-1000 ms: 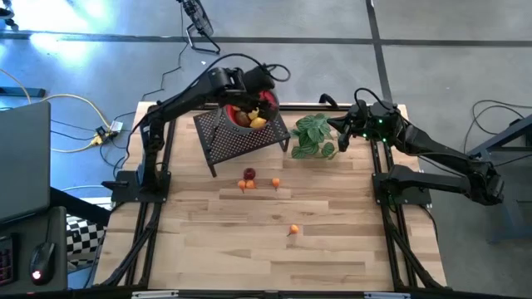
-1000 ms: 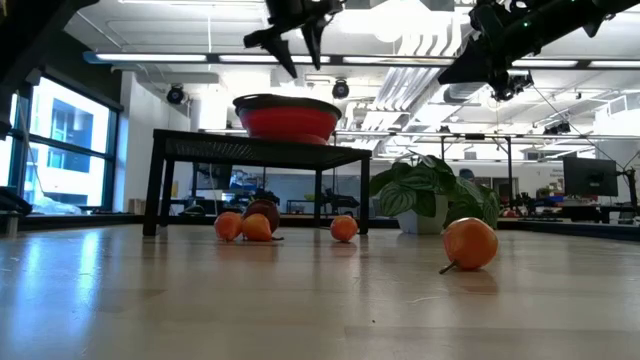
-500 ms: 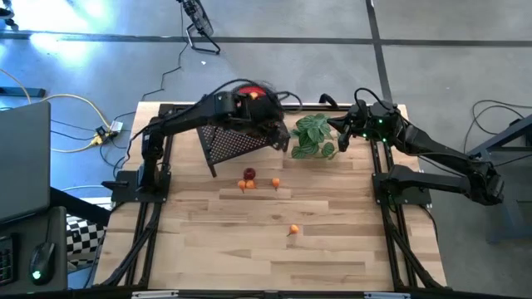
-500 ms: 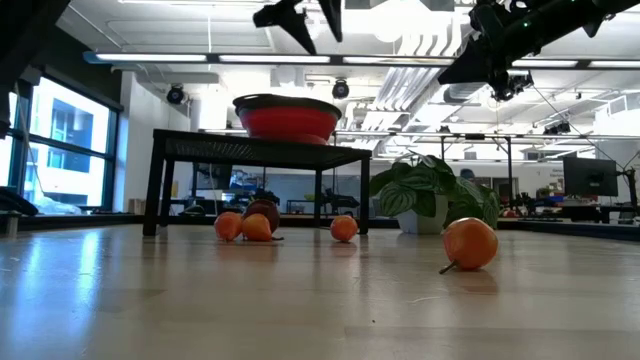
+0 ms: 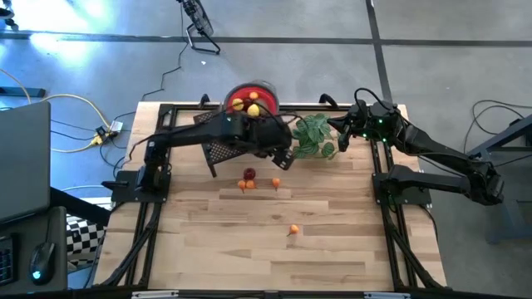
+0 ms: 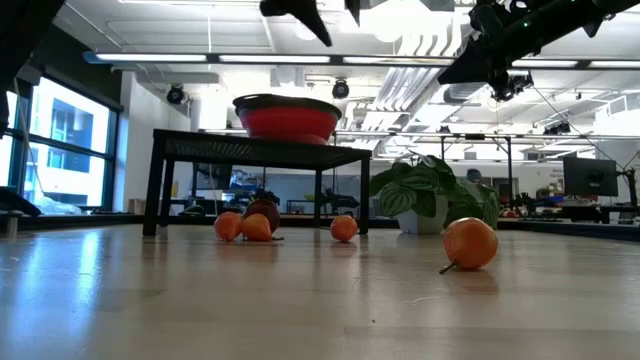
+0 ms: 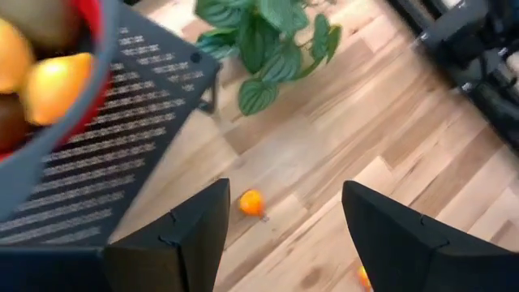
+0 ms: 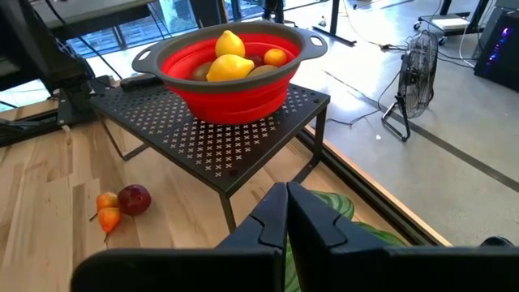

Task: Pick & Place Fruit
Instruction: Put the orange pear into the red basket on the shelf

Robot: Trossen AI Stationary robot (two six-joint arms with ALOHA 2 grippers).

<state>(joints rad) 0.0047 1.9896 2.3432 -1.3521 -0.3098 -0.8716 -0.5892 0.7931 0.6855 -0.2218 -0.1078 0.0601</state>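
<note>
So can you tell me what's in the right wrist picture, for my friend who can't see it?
A red bowl holding yellow lemons and other fruit sits on a black mesh stand. Under it, on the wooden table, lie a dark red fruit and small orange ones. The right claw is shut, near green leaves.

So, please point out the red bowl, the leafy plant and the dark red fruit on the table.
red bowl (image 8: 235,81), right wrist view, on its front wall.
leafy plant (image 5: 312,135), high view, on its middle leaves.
dark red fruit (image 8: 135,198), right wrist view, on its middle.
</note>
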